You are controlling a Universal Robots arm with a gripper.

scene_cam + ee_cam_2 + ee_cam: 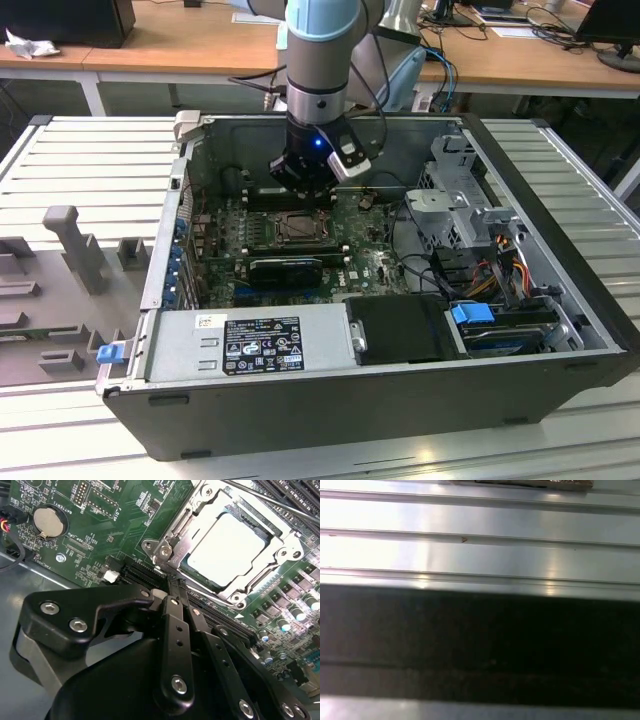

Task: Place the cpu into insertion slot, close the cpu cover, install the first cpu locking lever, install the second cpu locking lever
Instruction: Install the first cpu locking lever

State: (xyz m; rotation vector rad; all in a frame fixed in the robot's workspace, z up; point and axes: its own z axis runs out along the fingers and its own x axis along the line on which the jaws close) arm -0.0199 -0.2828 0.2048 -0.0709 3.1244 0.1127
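In the second wrist view the cpu (pixel 227 547) lies flat in the insertion slot (pixel 156 550), its pale face showing through the cut-out of the cpu cover (pixel 192 540), which lies down over it. A thin locking lever (pixel 280 502) runs along the far side of the socket. My gripper (pixel 176 586) is shut, its two black fingers (pixel 172 617) pressed together with the tips at the socket's near corner. In the exterior view the gripper (pixel 305 185) hangs inside the open computer case, just behind the insertion slot (pixel 300 228).
The green motherboard (pixel 100 530) carries a coin battery (pixel 48 521) and long black slots (pixel 235 625) beside the socket. The case holds a power supply (pixel 250 345), a drive cage (pixel 460 195) and cables (pixel 500 265). In the first wrist view a ribbed metal table (pixel 480 555) and a dark case wall (pixel 480 640) appear.
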